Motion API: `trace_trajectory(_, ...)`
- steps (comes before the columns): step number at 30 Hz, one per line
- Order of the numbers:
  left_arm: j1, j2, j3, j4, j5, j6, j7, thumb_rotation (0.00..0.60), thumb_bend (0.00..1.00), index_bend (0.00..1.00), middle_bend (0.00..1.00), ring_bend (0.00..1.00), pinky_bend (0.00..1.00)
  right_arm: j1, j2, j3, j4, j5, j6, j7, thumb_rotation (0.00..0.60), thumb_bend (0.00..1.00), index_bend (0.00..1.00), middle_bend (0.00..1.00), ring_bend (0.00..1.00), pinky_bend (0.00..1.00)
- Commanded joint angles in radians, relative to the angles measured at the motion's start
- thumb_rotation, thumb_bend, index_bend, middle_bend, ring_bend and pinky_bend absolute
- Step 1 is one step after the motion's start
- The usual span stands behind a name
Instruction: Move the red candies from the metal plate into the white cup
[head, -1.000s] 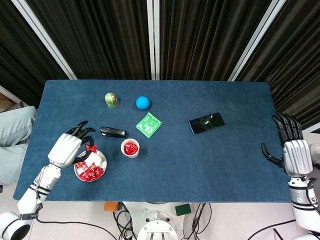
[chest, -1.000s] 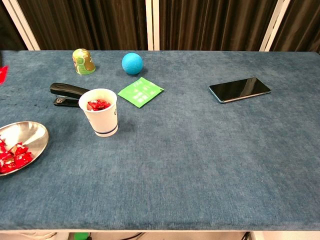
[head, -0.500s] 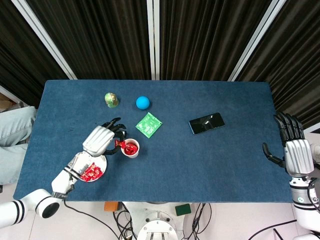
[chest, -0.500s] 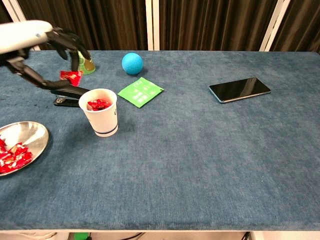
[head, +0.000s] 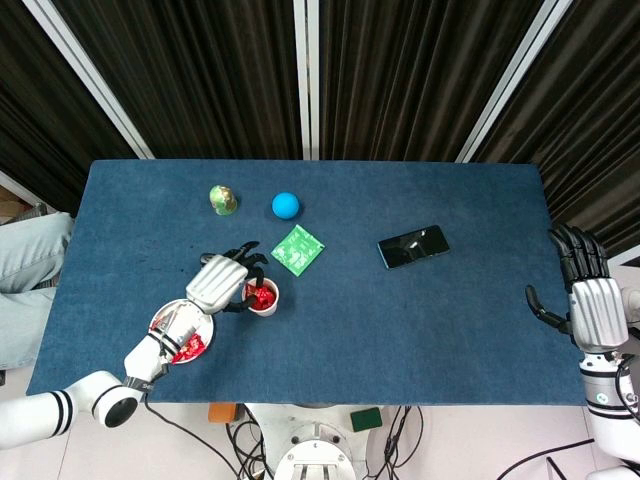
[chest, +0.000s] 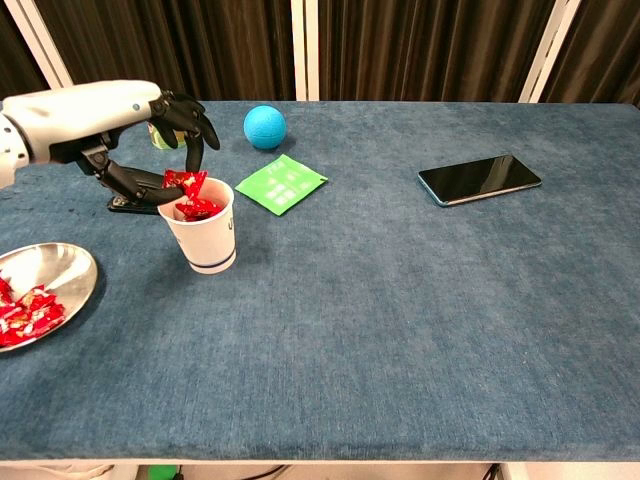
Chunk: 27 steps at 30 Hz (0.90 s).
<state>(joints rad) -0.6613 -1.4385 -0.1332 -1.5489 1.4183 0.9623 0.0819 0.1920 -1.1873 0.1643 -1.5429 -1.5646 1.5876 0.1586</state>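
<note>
Left hand (head: 222, 281) now sits at the white cup (head: 262, 297) in the head view; half a second back it was short of the rim with a red candy pinched, a second back raised above the metal plate (head: 165, 316). Fingers arch over the cup mouth. Red shows inside the cup, more red candies (head: 189, 345) left on the plate under the forearm. Right hand (head: 593, 312) far off at the table's right edge, fingers spread, holding nothing, same spot as before. Around: green packet (head: 298, 249) just beyond the cup, blue ball (head: 286, 205), green-gold egg figure (head: 223, 199), phone (head: 413, 245) well apart. Nothing blocks the plate-to-cup path.

Chest view: left hand (chest: 120, 125) hovers at the white cup (chest: 202, 230), a red candy (chest: 184, 181) at the rim right by the fingertips (chest: 193, 163); touching or already let go, cannot tell. So this piece looks like it is at the drop point, release likely underway. Metal plate (chest: 60, 268) at the left edge holds several red candies (chest: 25, 312), task far from done. Black stapler (chest: 128, 205) lies just behind the cup, partly hidden by the hand; could get nudged on the way back. Blue ball (chest: 265, 126), green packet (chest: 281, 183), phone (chest: 480, 178) all clear of the route. Right hand not seen here.
</note>
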Motion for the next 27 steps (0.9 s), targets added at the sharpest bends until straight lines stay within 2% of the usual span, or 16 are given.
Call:
trace_trajectory(1, -0.002, -0.001, 0.004, 0.002, -0.001, 0.001, 0.000, 0.600, 0.36, 0.53, 0.25, 0.07, 0.28, -0.001, 0.001, 0.001, 0.001, 0.001, 0.001, 0.002, 0.600, 0.38, 0.00, 0.00, 0.00, 0.00)
trace_trajectory(6, -0.003, 0.001, 0.009, 0.001, -0.001, 0.009, -0.001, 0.600, 0.35, 0.38, 0.25, 0.07, 0.28, -0.001, 0.002, 0.000, 0.002, -0.001, 0.002, 0.004, 0.600, 0.38, 0.00, 0.00, 0.00, 0.00)
trace_trajectory(10, -0.004, 0.004, 0.016, -0.003, -0.002, 0.013, 0.003, 0.600, 0.35, 0.34, 0.25, 0.07, 0.28, -0.001, 0.002, 0.000, 0.001, -0.001, 0.002, 0.004, 0.600, 0.38, 0.00, 0.00, 0.00, 0.00)
trace_trajectory(15, 0.005, 0.022, 0.020, -0.022, -0.002, 0.034, 0.008, 0.600, 0.35, 0.33, 0.25, 0.07, 0.28, -0.001, 0.001, 0.000, 0.000, -0.002, 0.002, 0.003, 0.600, 0.38, 0.00, 0.00, 0.00, 0.00)
trace_trajectory(20, 0.047, 0.088, 0.029, -0.083, 0.018, 0.110, 0.015, 0.600, 0.35, 0.33, 0.25, 0.07, 0.28, 0.001, 0.003, 0.002, -0.002, -0.003, 0.001, 0.003, 0.600, 0.38, 0.00, 0.00, 0.00, 0.00)
trace_trajectory(27, 0.152, 0.219, 0.104, -0.130, 0.044, 0.203, 0.016, 0.600, 0.35, 0.36, 0.25, 0.08, 0.28, -0.001, 0.006, 0.001, -0.003, -0.003, 0.004, 0.004, 0.600, 0.38, 0.00, 0.00, 0.00, 0.00)
